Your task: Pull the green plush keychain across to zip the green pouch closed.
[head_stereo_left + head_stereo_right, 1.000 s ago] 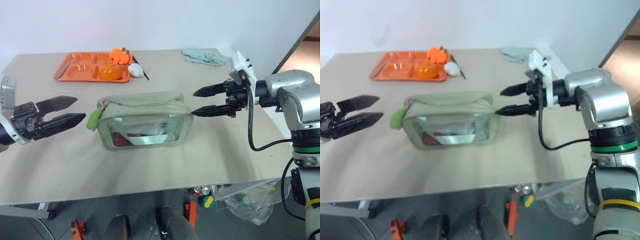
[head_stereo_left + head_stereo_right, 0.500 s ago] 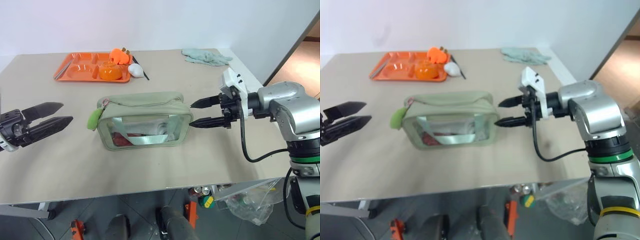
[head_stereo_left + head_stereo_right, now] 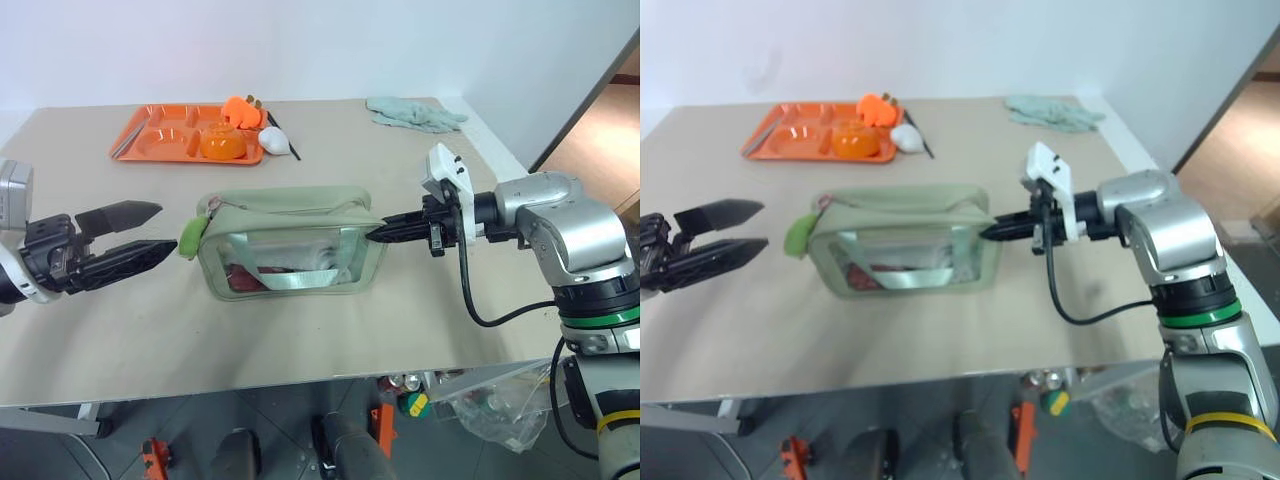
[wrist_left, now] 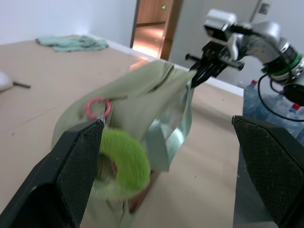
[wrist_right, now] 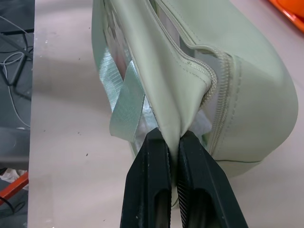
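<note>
R gripper point(image 5: 173, 142) is pinching green pouch point(image 3: 290, 245) fabric at its right end, mid-frame. L gripper point(image 3: 150, 232) is gaping wide at frame left, just beside green plush keychain point(image 3: 190, 238), not touching.

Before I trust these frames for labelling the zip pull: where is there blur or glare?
Left wrist view: the green plush keychain is soft and out of focus, and the left gripper fingers frame it. Right wrist view: the green pouch fabric is sharp where the right gripper pinches it; the table shows glare. Left eye view: even light, soft shadows.
</note>
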Motion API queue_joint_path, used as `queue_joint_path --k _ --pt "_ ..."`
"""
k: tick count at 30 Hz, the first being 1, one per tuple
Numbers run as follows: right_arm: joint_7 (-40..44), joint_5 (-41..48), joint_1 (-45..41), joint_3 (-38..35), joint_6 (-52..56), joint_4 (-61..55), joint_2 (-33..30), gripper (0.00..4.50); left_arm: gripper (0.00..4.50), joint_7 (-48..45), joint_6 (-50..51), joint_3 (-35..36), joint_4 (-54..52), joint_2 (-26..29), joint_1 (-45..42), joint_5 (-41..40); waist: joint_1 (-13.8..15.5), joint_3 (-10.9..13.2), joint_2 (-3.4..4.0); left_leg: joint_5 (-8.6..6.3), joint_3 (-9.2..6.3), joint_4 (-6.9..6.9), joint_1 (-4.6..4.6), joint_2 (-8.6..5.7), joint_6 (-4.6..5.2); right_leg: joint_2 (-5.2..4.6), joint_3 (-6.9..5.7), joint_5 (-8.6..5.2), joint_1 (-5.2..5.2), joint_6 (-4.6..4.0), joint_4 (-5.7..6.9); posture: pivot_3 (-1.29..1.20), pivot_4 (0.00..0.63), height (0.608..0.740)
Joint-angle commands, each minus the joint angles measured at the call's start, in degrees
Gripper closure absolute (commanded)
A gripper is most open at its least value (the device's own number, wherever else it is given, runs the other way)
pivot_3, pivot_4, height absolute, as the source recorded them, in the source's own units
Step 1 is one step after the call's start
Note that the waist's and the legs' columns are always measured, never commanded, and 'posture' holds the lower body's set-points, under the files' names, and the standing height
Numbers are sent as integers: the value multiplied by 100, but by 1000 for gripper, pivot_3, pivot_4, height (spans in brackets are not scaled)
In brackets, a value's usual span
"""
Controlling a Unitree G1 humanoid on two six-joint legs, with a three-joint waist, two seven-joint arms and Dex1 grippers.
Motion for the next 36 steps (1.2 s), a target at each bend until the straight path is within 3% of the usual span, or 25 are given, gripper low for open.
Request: queue_joint_path --k 1,11,26,33,34,36 --pt "27 70 13 -164 -39 -237 -114 4486 0 8 -10 29 -26 75 -119 -79 -4 0 0 0 0 0 0 0 0 1 0 0 0 0 0 0 150 740" --pt "-12 -29 195 -36 -36 -395 -198 4486 0 -216 -312 428 1207 73 505 689 -5 0 0 0 -1 -2 3 5 0 3 -4 -5 0 -8 1 0 150 740" --pt "-15 -24 248 -60 -102 -444 -245 4486 0 -124 -125 -433 224 -184 39 426 -1 -1 -2 0 0 0 3 1 0 -1 -2 -1 4 -1 1 0 150 740" --pt "-87 -1 283 -103 -89 -492 -226 4486 0 -86 -117 -732 370 -252 -18 538 -2 -1 -2 0 -1 1 3 0 0 0 -2 -1 4 -1 1 0 150 740" --pt "-94 6 288 -109 -84 -499 -223 4500 554 -70 -123 -776 400 -266 -44 559 -2 -1 -2 0 -1 1 3 0 0 0 -2 0 4 -1 1 0 150 740" --pt "-116 38 299 -128 -47 -520 -205 4500 1179 -112 -130 -840 381 -271 -42 571 -2 -1 -2 0 -1 1 3 0 0 0 -2 0 4 -1 1 0 150 740"
